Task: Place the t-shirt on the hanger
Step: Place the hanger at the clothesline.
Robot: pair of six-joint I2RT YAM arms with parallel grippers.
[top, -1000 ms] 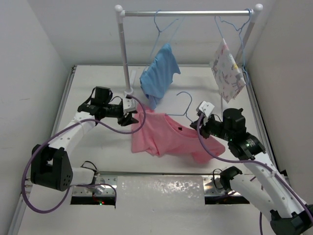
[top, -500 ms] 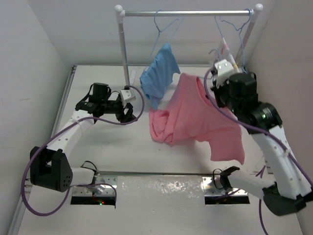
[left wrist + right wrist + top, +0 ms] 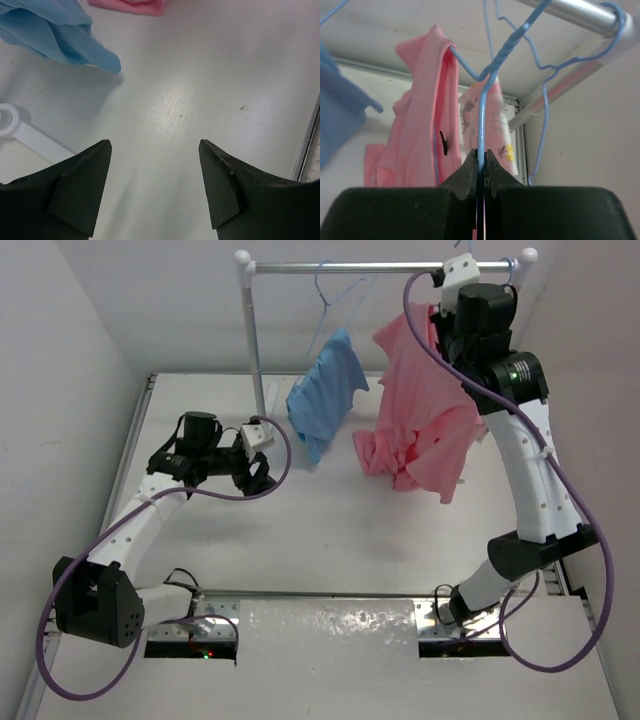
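The salmon-pink t-shirt (image 3: 415, 410) hangs crumpled in the air at the back right, draped on the light-blue wire hanger (image 3: 482, 110). My right gripper (image 3: 443, 302) is raised close under the rail and is shut on the hanger's wire below its twisted neck; in the right wrist view the gripper (image 3: 480, 155) pinches the wire and the t-shirt (image 3: 420, 130) hangs to its left. The hanger's hook is up by the rail; I cannot tell whether it rests on it. My left gripper (image 3: 262, 478) is open and empty low over the table (image 3: 155, 165). A pink edge of the t-shirt (image 3: 130, 5) shows in the left wrist view.
The metal rail (image 3: 380, 267) stands on white posts at the back. A light-blue shirt (image 3: 325, 395) hangs on its own hanger left of the t-shirt. A white patterned cloth (image 3: 495, 125) hangs behind the t-shirt. The rack's white foot (image 3: 20, 127) lies behind my left gripper.
My right arm has lifted the hanger with the t-shirt up to the rail. My left gripper has opened wider and stayed almost in place.
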